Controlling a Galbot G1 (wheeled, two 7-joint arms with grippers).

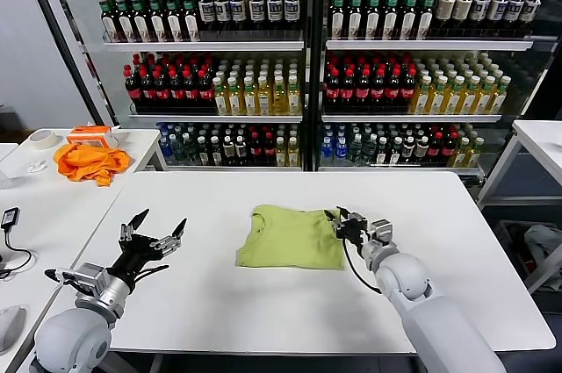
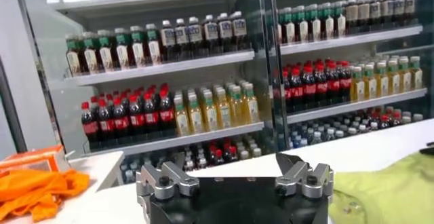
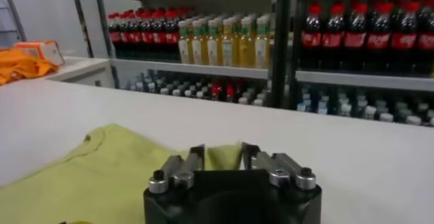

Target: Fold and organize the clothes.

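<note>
The lime T-shirt (image 1: 290,237) lies folded into a rough rectangle in the middle of the white table (image 1: 263,312). My right gripper (image 1: 341,219) is at the shirt's right edge, low over the table. In the right wrist view its fingers stand narrowly apart around a fold of the shirt's fabric (image 3: 102,171), and the gripper (image 3: 223,152) is opening. My left gripper (image 1: 158,231) is open and empty, held above the table's front left, well clear of the shirt. The left wrist view shows the open left gripper (image 2: 230,171) and a corner of the shirt (image 2: 393,191).
A bright orange cloth (image 1: 88,162), an orange box (image 1: 92,134) and a tape roll (image 1: 41,138) lie on a side table at the left. Glass-fronted shelves of bottles (image 1: 307,66) stand behind the table. Another white table (image 1: 540,140) is at the right.
</note>
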